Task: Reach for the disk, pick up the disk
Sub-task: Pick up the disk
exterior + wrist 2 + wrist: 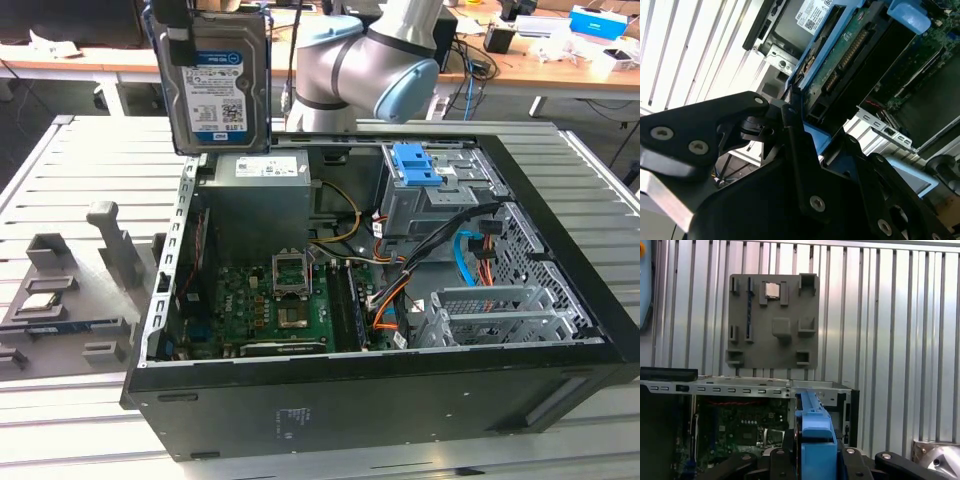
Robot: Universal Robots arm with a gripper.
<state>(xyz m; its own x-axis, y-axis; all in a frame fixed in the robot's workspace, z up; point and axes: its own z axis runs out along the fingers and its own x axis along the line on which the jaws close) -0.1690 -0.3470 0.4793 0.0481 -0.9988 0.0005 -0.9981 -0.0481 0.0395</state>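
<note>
In the exterior view the disk (pixel 217 85) hangs upright in the air above the open computer case's back corner on that view's left. Its white-and-blue label faces the camera. My gripper (pixel 205 12) is shut on its upper end, with a black finger (pixel 176 28) over one edge. The second wrist view looks along the disk (pixel 840 65), showing its green circuit board and a blue side rail held between my black fingers (pixel 792 135). In the first wrist view the blue rail (pixel 815 432) sits clamped between the gripper (pixel 815 462) jaws.
The open black computer case (pixel 380 400) lies on a slatted metal table (pixel 90 170), with its motherboard (pixel 270 305), cables and power supply (pixel 258 190) exposed. A blue plastic clip (pixel 418 165) sits on the drive cage. A grey fixture (pixel 70 290) holding a small chip lies at the exterior view's left.
</note>
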